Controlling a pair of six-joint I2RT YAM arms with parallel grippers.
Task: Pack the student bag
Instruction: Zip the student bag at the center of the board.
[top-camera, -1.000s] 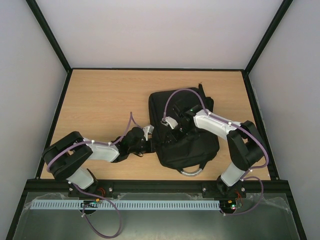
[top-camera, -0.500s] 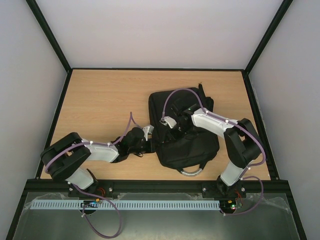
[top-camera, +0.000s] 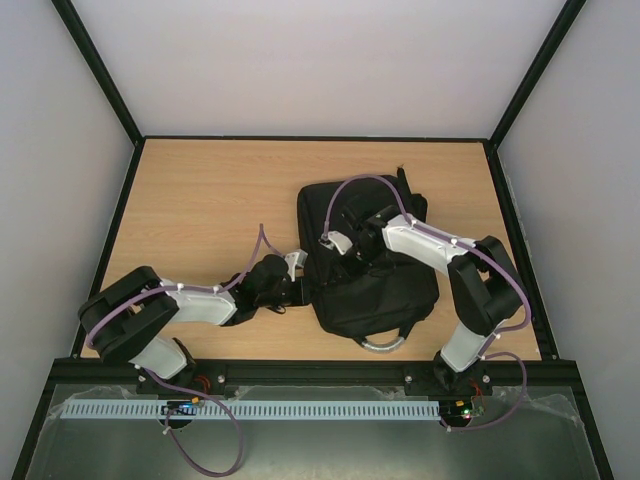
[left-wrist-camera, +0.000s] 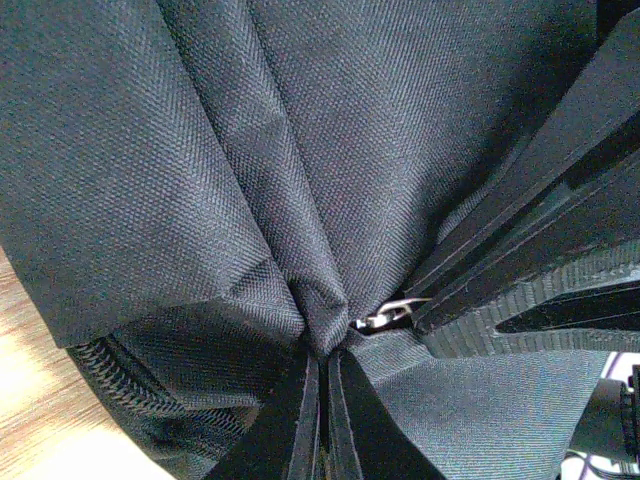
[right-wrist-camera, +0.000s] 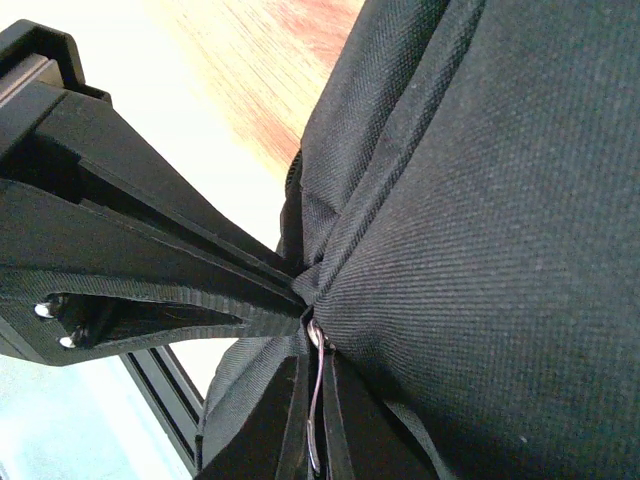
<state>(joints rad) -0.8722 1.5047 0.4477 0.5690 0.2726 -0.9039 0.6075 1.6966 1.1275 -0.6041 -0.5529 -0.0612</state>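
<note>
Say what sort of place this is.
Likely a robot test cell in a lab: a wooden table boxed in by plain white walls and black frame bars, holding a student bag.

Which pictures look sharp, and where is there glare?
Top view: evenly lit and sharp, though the bag is a near-featureless black. Left wrist: weave crisp, table corner washed out. Right wrist: weave crisp too, the table bleached white.

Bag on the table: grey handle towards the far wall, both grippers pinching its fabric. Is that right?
No. The top view shows the grey handle at the near end of the bag. The left gripper and right gripper do pinch its fabric, on the table.
</note>
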